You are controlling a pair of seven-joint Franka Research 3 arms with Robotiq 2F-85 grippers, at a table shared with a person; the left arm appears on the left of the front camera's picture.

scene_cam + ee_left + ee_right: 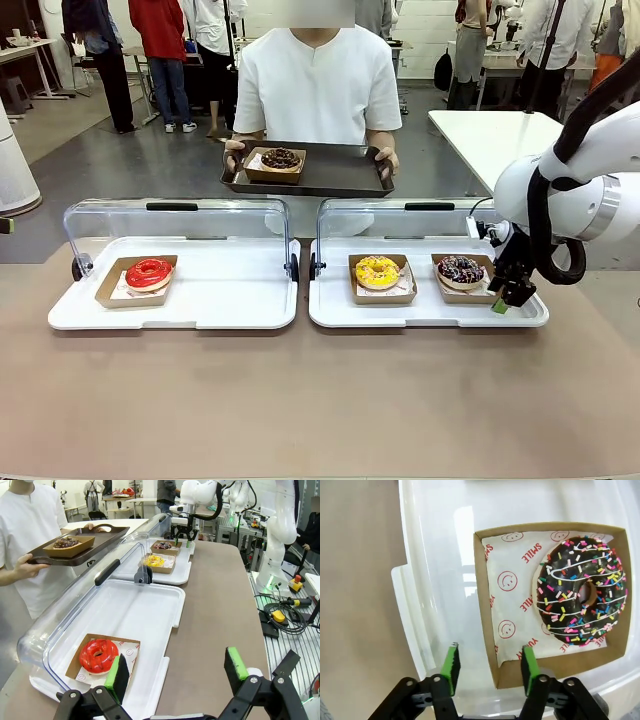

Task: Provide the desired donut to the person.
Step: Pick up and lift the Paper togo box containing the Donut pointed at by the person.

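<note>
Counter [320, 400], brown: two white display trays side by side, clear lids raised

Left display tray [230, 290]: one red-glazed donut [149, 272] in a cardboard box, near the tray's left end

Right display tray [330, 300]: a yellow donut [377, 270] in a box; just right of it, the sprinkled chocolate donut [580, 590] in its own cardboard box [555, 665], on smiley-printed paper

Right fingers [451, 662]: apart, pointing down at that box's corner, one pad outside the box wall, the other over the paper inside; clamped on nothing

Left fingers [119, 672]: wide apart, holding nothing, above the left display tray's edge

Person [318, 85], white shirt, far side: both hands hold a dark serving tray [340, 180] carrying a chocolate donut [280, 158] in a box
</note>
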